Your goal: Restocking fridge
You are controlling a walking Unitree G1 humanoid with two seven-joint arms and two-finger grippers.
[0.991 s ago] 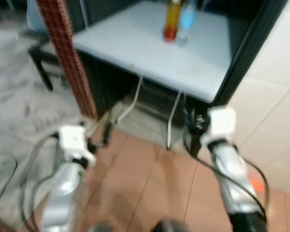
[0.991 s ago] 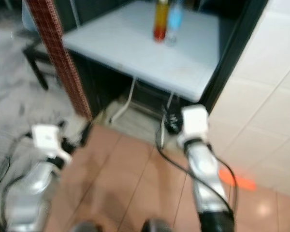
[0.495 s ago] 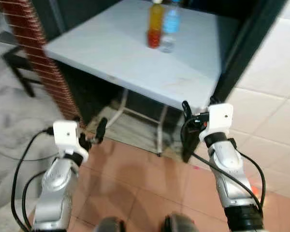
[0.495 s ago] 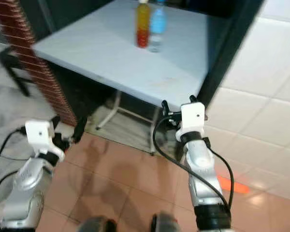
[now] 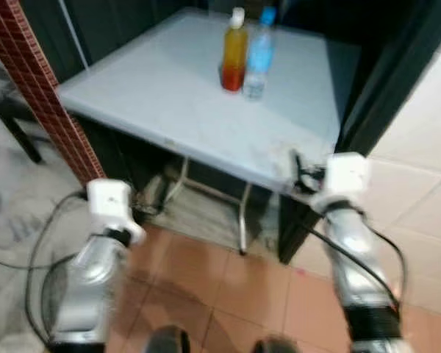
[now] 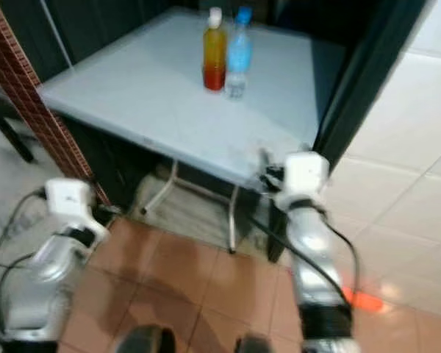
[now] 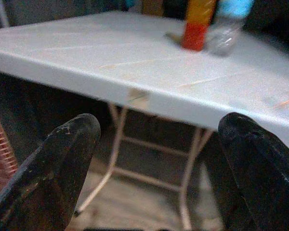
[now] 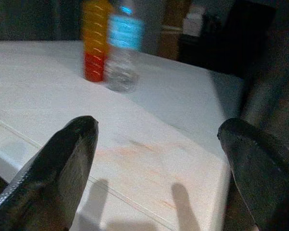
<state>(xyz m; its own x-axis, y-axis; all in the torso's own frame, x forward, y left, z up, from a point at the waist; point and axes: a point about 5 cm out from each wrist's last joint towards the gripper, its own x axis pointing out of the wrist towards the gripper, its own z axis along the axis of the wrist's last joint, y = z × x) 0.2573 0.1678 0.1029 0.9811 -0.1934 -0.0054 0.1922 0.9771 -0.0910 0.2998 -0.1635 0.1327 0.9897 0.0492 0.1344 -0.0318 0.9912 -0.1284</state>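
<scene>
A white table (image 5: 169, 95) holds two bottles, one orange bottle (image 5: 234, 50) and one clear bottle (image 5: 259, 53), ahead of both wide-open claws: left gripper (image 7: 159, 159), right gripper (image 8: 159, 159). The left wrist view looks under the table.

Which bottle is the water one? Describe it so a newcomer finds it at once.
Start at the white folding table standing between the brick pillar and the dark door frame. Two bottles stand close together toward its far side. The water bottle is the clear one with a blue cap and blue label, on the robot's right of the orange juice bottle, which has a white cap.
</scene>
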